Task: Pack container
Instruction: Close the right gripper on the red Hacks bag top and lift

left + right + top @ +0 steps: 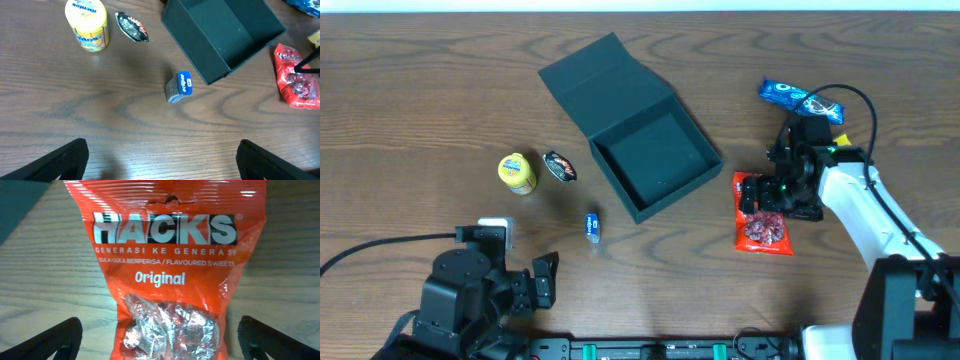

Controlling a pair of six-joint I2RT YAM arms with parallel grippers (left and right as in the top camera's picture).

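The overhead camera looks straight down from high above the table (420,100), with the robot's side at the lower edge of its view. The left wrist camera sits raised and tilts forward across the wood at middling range, sharing with the overhead the yellow tub (86,25), the blue tin (180,86), the container (220,35) and the red sweets bag (300,82). The right wrist camera hangs close over that bag, which nearly fills its view.
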